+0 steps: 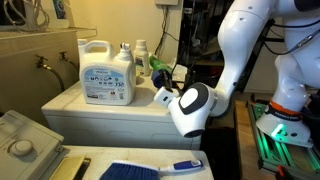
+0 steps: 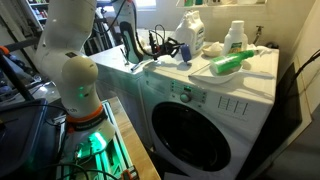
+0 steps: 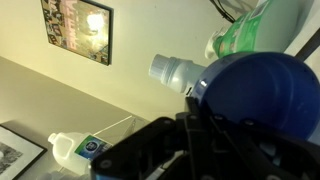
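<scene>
The closed claw (image 3: 192, 100), pressed against a blue round top (image 3: 262, 92) that I can't tell it grips, could knock the green bottle (image 2: 228, 63), lying at its one o'clock, off the washer (image 2: 232, 118); its contents stay hidden, like the white jug's (image 1: 107, 72) beyond.

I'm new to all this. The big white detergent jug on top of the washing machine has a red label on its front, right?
Not quite. The label on the big white detergent jug is blue, not red, as an exterior view shows. The rest holds: the jug does stand on top of the washing machine.
</scene>
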You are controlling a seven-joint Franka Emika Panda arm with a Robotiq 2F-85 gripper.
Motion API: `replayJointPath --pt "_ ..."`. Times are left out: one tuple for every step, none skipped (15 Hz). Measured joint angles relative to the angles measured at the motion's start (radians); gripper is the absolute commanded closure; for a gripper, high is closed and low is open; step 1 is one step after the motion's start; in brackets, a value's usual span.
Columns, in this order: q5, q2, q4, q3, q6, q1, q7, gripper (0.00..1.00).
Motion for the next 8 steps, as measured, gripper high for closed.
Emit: replayJointPath --pt "-0.006 0.012 0.006 0.000 -0.015 0.010 0.010 0.99" --pt "-0.010 0.025 0.012 0.001 -0.033 0.019 0.020 0.99" --pt "-0.012 0.038 0.019 0.001 -0.053 0.028 0.032 0.99" --pt "-0.012 0.053 0.029 0.001 -0.076 0.037 0.043 0.99" --pt "-0.012 0.066 0.040 0.003 -0.097 0.045 0.060 0.99" --pt "-0.012 0.080 0.054 0.005 -0.117 0.051 0.075 0.99" --pt "-0.011 0.093 0.067 0.008 -0.132 0.056 0.087 0.99" --pt "-0.008 0.105 0.082 0.011 -0.144 0.059 0.105 0.99"
